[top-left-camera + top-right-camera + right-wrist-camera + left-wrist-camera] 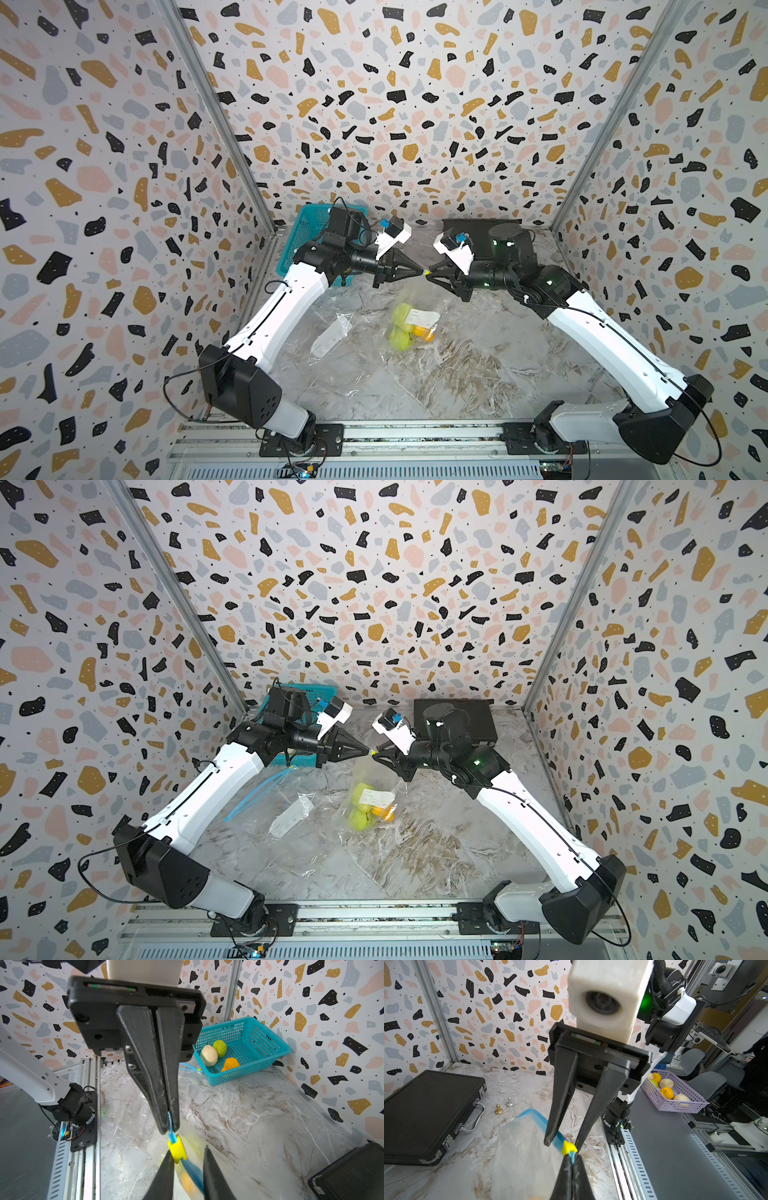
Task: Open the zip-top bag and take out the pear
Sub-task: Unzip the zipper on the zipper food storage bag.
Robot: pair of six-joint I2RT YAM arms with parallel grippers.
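Observation:
The clear zip-top bag [415,299] [365,777] hangs above the table. My left gripper [422,272] [367,752] [572,1154] [168,1129] is shut on the end of its blue zip strip. A yellow slider [427,272] [568,1148] [176,1150] sits just beyond those tips. My right gripper [431,273] [376,754] [187,1151] [562,1144] faces it tip to tip, open, its fingers either side of the slider and strip. The yellow-green pear [399,338] [359,818] lies in the bag's lower part beside an orange fruit [426,332] and a white label [419,318].
A teal basket [309,224] [270,1043] with three fruits stands at the back left. A black case [478,232] [425,1105] lies at the back right with two chess pawns [498,1109] near it. Empty clear bags [332,336] [257,791] lie on the marble table.

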